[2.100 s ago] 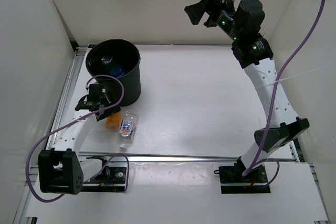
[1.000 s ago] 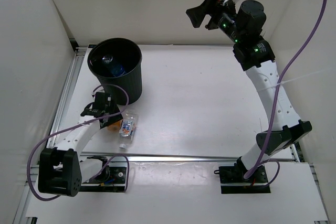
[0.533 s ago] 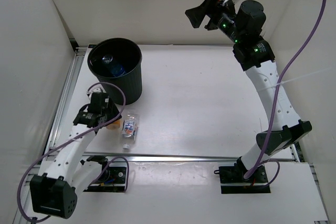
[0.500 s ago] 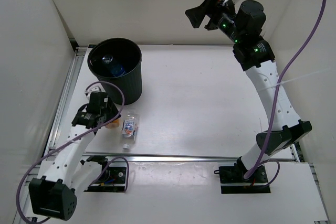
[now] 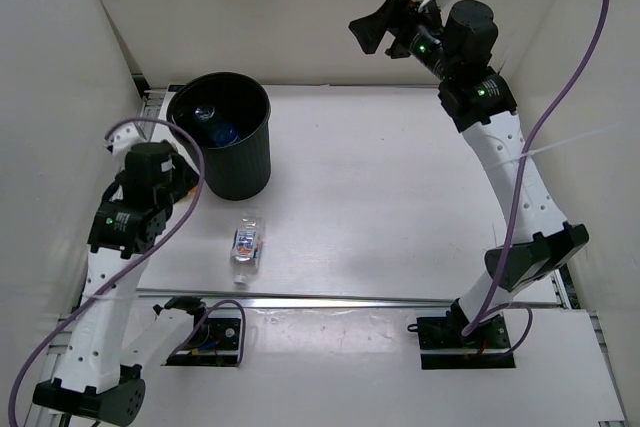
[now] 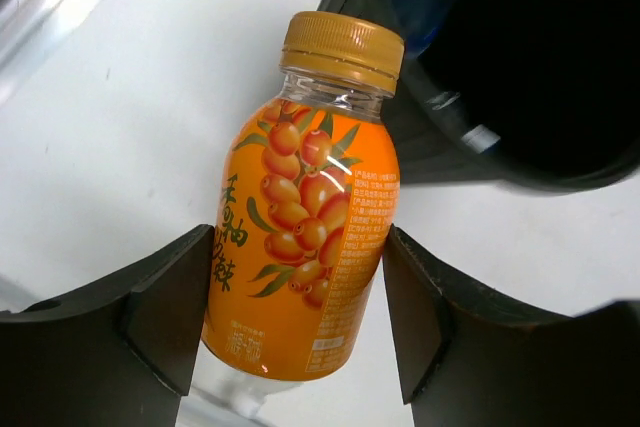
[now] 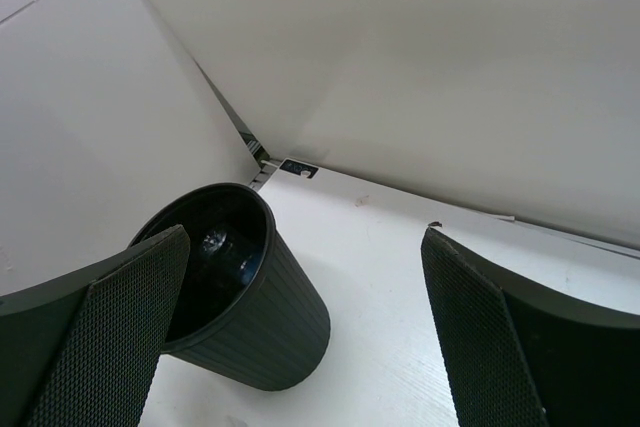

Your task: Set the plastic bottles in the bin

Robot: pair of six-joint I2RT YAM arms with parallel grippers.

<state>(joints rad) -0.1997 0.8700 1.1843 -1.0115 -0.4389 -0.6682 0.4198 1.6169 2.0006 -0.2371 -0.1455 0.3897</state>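
Observation:
My left gripper (image 6: 298,247) is shut on the orange bottle (image 6: 305,217), held off the table with its cap toward the black bin (image 6: 520,77). In the top view my left wrist (image 5: 142,192) hangs left of the bin (image 5: 240,172) and hides that bottle. Inside the bin lies a clear bottle (image 5: 205,113) with blue (image 5: 222,132) on it. A clear bottle with a white-blue-red label (image 5: 245,244) lies on the table in front of the bin. My right gripper (image 5: 385,25) is raised high at the back, open and empty (image 7: 305,237).
White walls close in the table on the left, back and right. A metal rail (image 5: 125,162) runs along the left edge and another along the near edge (image 5: 350,299). The bin (image 7: 250,337) stands at the back left corner.
My left arm has lifted the orange bottle off the table and swung up and left beside the bin. The labelled bottle stays put. The right arm barely moved.

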